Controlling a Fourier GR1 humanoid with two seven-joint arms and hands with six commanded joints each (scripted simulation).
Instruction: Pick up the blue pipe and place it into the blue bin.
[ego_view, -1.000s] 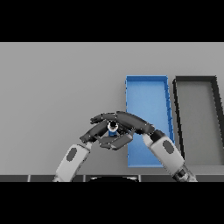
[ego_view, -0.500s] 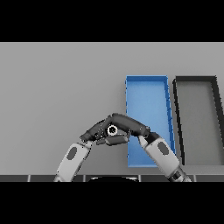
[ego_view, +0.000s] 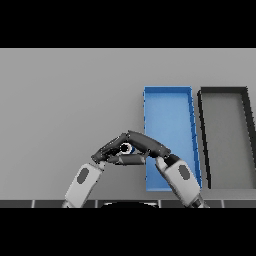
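Head view shows both hands, left hand (ego_view: 107, 152) and right hand (ego_view: 147, 145), now closed tighter around the blue pipe (ego_view: 126, 148), fingers gripping it just left of the blue bin (ego_view: 167, 92), already lifted off the table.

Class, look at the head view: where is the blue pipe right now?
The blue pipe sits low in the head view, enclosed between the left hand and right hand, over the grey table just left of the blue bin.
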